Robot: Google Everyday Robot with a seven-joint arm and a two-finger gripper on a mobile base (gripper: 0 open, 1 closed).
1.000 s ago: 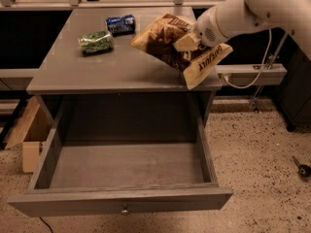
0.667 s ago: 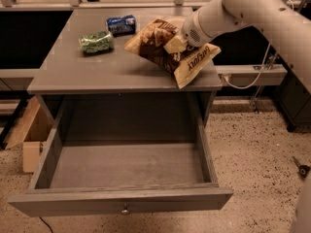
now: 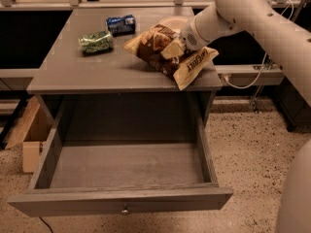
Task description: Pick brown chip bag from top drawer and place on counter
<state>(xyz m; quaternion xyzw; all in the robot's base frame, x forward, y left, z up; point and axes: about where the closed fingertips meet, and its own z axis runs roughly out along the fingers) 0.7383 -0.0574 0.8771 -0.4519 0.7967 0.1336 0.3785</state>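
The brown chip bag (image 3: 149,48), crinkled dark brown with a cream-yellow end, lies on the right part of the grey counter (image 3: 97,74), its cream end overhanging the front right corner. My gripper (image 3: 171,48) comes in from the right on the white arm (image 3: 243,13) and is opening at the middle of the bag. The top drawer (image 3: 121,199) stands pulled fully out below the counter, with a small round knob (image 3: 125,210) on its front panel. I see nothing inside it.
A crushed green can (image 3: 95,41) and a blue can (image 3: 121,24) lie on the counter's back left. A cardboard box (image 3: 28,135) stands on the floor left of the drawer. Speckled floor (image 3: 252,154) lies to the right. A shelf rail with cables runs behind right.
My gripper has carried the chip bag left and lower, from over the counter's right edge to down on the counter surface. The cans and drawer have not moved.
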